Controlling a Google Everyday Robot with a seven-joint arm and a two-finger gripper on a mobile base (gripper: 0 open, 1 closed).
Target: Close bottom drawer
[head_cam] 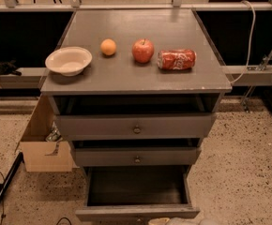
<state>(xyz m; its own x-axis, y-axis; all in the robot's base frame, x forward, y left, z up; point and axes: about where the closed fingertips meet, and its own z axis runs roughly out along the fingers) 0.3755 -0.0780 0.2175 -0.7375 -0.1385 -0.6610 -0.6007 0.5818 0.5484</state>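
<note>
The bottom drawer [137, 187] is the lowest of three grey drawers and stands pulled far out, its dark inside showing. Its narrow front panel [126, 213] lies near the bottom edge of the view. Only a pale part of my gripper [172, 221] shows at the bottom edge, just in front of that panel and right of its middle. Whether it touches the panel cannot be told. The middle drawer [137, 157] and the top drawer [136, 125] stand out only a little.
On the cabinet top [136, 76] lie a white bowl [68, 60], an orange [108, 47], a red apple [142, 50] and a crushed red can [176, 59]. An open cardboard box [42, 146] stands on the floor at the left. A black bar [2, 186] crosses the lower left.
</note>
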